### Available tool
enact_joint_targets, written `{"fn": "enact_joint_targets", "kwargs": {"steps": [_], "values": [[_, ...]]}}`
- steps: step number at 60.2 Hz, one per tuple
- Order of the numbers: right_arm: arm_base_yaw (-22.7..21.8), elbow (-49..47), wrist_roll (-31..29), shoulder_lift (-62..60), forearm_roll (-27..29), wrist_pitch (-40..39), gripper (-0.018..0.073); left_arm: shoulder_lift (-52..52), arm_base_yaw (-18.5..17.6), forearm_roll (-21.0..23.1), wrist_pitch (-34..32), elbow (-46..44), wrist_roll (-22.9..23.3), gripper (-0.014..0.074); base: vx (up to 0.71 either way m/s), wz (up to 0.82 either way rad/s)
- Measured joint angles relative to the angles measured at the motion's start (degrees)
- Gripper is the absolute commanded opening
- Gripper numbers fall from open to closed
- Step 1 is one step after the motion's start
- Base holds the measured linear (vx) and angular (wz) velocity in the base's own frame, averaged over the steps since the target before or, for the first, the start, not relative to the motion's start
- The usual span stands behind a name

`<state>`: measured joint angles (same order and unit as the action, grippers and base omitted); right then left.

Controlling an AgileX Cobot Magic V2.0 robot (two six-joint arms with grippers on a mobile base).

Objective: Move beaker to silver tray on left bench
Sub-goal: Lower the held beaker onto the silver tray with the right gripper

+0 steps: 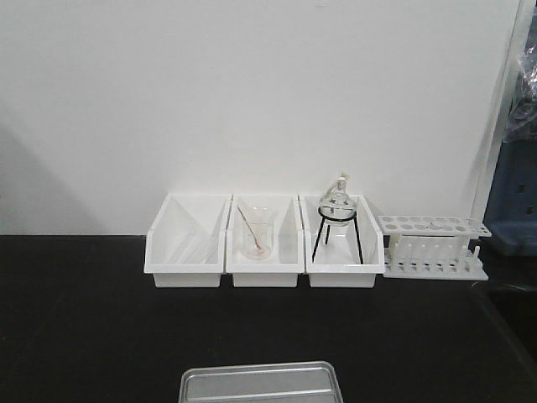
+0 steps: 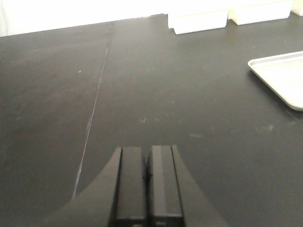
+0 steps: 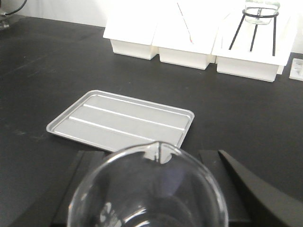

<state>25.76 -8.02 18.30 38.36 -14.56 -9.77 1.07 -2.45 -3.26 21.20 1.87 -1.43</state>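
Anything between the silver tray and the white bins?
No. Only bare black worktop between the silver tray and the white bins; clearest in the right wrist view.

open black worktop of left bench (image 2: 142, 85) around silver tray (image 3: 120, 122), tray floor unblocked, white bins (image 1: 264, 270) and test-tube rack (image 1: 432, 248) lined along back edge against wall (image 1: 252, 101), well apart from tray
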Motion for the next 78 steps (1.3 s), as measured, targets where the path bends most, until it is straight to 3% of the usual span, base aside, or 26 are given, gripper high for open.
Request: {"fn": "enact_joint_targets", "kwargs": {"steps": [43, 47, 53, 59, 66, 71, 78], "values": [[-0.1, 0.0, -0.1, 0.0, 0.0, -1.2, -0.001, 0.0, 0.0, 0.0, 0.0, 0.0, 0.0, 0.0001, 0.03, 0.0], [-0.3, 0.0, -1.3, 0.5, 0.0, -4.1, -0.001, 0.0, 0.0, 0.0, 0.0, 0.0, 0.0, 0.0001, 0.0, 0.0], [-2.9, -0.8, -8.3, 5.5, 1.6, -11.3, -0.001, 0.0, 0.0, 0.0, 0.0, 0.0, 0.0, 0.0001, 0.0, 0.0], [-6.8, -3.0, -14.5, 16.5, 6.7, -19.6, -0.001, 0.0, 0.0, 0.0, 0.0, 0.0, 0.0, 0.0001, 0.0, 0.0], [-8.9, -7.4, -15.9, 31.3, 11.1, -29.3, -0.001, 0.0, 0.0, 0.0, 0.0, 0.0, 0.0, 0.0001, 0.0, 0.0], [-9.0, -10.5, -15.2, 40.2, 8.4, -34.2, -0.001, 0.0, 0.0, 0.0, 0.0, 0.0, 0.0, 0.0001, 0.0, 0.0], [-9.1, -15.8, -12.3, 52.1, -2.2, -39.3, -0.0009, 0.0, 0.0, 0.0, 0.0, 0.0, 0.0, 0.0001, 0.0, 0.0]]}}
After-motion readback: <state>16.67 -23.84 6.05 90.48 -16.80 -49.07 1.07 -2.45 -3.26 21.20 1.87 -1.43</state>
